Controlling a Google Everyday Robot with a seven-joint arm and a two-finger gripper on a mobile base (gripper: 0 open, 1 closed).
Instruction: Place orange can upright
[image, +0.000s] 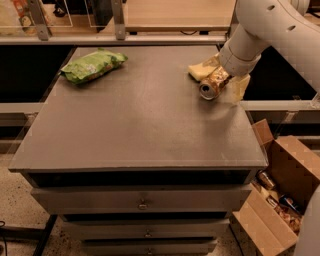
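Note:
The orange can (212, 84) is at the table's right side, tilted on its side with its silver top facing the front left. My gripper (221, 82) comes down from the white arm at the upper right and is still wide open around the can's body, which rests on the tabletop. One pale yellow finger (240, 88) shows to the right of the can. A yellow sponge (199, 71) lies right behind the can, partly hidden by the gripper.
A green snack bag (92, 65) lies at the table's far left. The grey table (135, 125) has drawers below its front edge. An open cardboard box (282, 200) with clutter stands on the floor at the right. A shelf rail runs behind the table.

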